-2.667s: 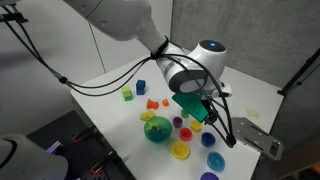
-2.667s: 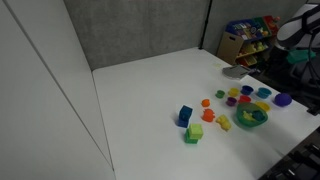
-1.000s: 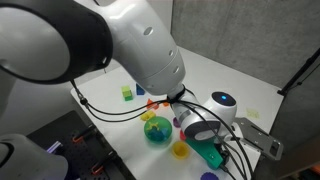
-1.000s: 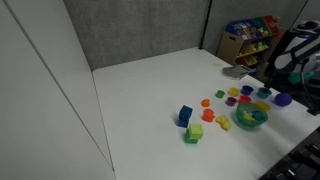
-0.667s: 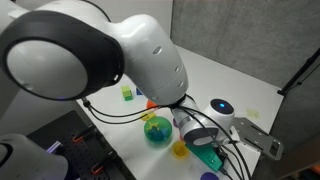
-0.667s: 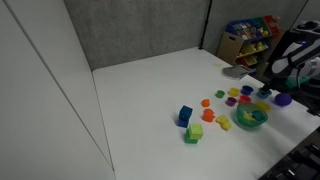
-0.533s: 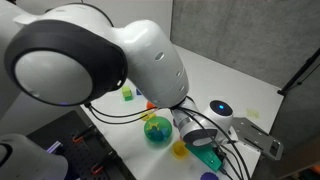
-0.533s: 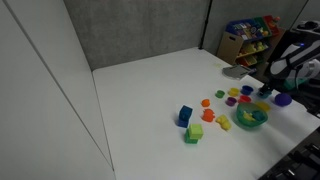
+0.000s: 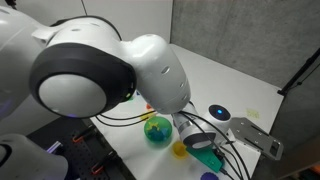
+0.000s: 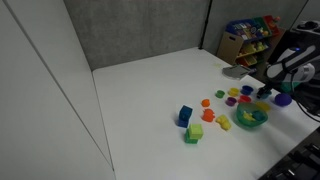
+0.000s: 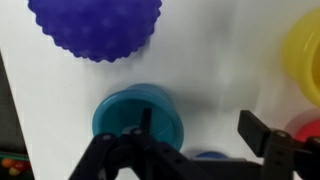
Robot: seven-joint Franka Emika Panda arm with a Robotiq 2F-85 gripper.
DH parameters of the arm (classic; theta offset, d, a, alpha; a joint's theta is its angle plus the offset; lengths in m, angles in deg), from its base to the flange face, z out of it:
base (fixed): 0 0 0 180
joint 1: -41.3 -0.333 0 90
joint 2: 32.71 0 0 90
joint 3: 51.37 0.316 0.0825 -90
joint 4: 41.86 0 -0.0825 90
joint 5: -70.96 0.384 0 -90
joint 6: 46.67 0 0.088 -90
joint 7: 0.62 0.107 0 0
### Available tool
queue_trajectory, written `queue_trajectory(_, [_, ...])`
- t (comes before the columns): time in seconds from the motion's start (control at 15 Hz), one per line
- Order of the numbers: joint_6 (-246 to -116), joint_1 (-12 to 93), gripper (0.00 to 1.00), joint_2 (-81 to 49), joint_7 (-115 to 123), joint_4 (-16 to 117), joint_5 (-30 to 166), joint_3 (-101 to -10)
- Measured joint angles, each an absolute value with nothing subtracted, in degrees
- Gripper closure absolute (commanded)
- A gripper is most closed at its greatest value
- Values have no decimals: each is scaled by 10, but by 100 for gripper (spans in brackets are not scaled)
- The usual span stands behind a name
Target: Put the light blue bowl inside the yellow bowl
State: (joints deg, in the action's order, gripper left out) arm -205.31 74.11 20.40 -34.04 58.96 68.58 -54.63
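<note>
In the wrist view the light blue bowl [image 11: 135,116] sits on the white table, below a purple spiky ball [image 11: 95,25]. The yellow bowl [image 11: 305,55] shows partly at the right edge. My gripper [image 11: 200,125] is open and low over the table. One finger [image 11: 147,118] lies over the light blue bowl, the other finger [image 11: 254,129] stands to the right of it. In an exterior view the gripper [image 9: 207,152] hides the light blue bowl, and the yellow bowl [image 9: 180,149] sits just beside it.
A big teal-green bowl [image 9: 157,129] with small toys stands near the yellow bowl. A darker blue bowl [image 11: 210,156] and a red piece [image 11: 309,130] lie under the gripper. Blue and green blocks [image 10: 188,123] lie further off. The table edge is close by.
The arm has swung in and come down over the bowls near the table edge. In the last second it has sunk a good way. The gripper has just begun to close.
</note>
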Motion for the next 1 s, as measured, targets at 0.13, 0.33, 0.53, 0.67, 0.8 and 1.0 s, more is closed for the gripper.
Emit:
queue_trajectory(0.13, [-2054,743,60,211,-343,584,684,-546])
queue_trajectory(0.33, [-2054,743,84,215,-343,579,684,-549])
queue_trajectory(0.53, [-2054,742,100,213,-341,577,684,-551])
queue_trajectory(0.67, [-2056,738,96,205,-336,578,684,-554])
queue_trajectory(0.8, [-2066,725,96,189,-329,589,683,-565])
queue_trajectory(1.0, [-2087,700,96,151,-316,630,677,-581])
